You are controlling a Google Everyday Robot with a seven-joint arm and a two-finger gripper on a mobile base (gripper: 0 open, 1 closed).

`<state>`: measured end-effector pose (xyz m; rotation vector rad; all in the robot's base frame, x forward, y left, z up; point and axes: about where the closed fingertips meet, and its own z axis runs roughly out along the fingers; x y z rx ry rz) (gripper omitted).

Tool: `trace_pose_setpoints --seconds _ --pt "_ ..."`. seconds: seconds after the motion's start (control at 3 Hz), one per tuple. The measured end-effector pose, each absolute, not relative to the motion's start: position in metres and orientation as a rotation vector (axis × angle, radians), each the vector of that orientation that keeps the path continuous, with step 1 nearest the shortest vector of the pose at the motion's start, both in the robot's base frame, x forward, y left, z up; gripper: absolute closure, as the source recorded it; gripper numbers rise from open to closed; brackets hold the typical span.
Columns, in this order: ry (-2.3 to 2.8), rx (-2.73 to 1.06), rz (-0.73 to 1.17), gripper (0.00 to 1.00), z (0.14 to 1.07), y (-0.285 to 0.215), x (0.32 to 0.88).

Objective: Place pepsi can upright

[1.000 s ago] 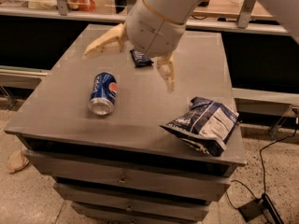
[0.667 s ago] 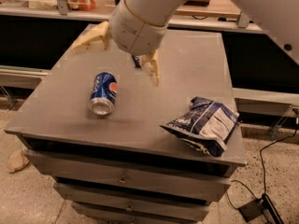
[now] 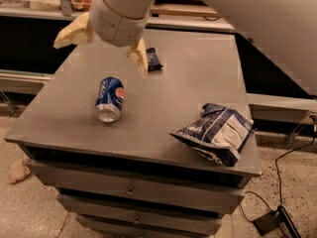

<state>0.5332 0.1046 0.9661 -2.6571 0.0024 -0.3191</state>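
The pepsi can (image 3: 110, 98) lies on its side on the grey cabinet top (image 3: 168, 103), left of centre, silver end toward the front edge. My gripper (image 3: 101, 48) hangs above the top behind the can, apart from it. Its two cream fingers are spread wide: one finger (image 3: 73, 32) points left, the other (image 3: 140, 57) points down. Nothing is held between them.
A small dark snack packet (image 3: 153, 59) lies behind the can near the right finger. A blue-and-white crinkled chip bag (image 3: 217, 132) lies at the front right corner. The cabinet has drawers (image 3: 133, 187) below. A cable and box (image 3: 271, 222) lie on the floor at right.
My gripper has moved left and toward the back, now nearer above the can. The can, packet and chip bag have not moved.
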Motion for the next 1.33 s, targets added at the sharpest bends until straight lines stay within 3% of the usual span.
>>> trace_pose_setpoints --seconds 1.33 --pt "0.012 -2.767 -0.338 0.0 0.923 0.115 0.56"
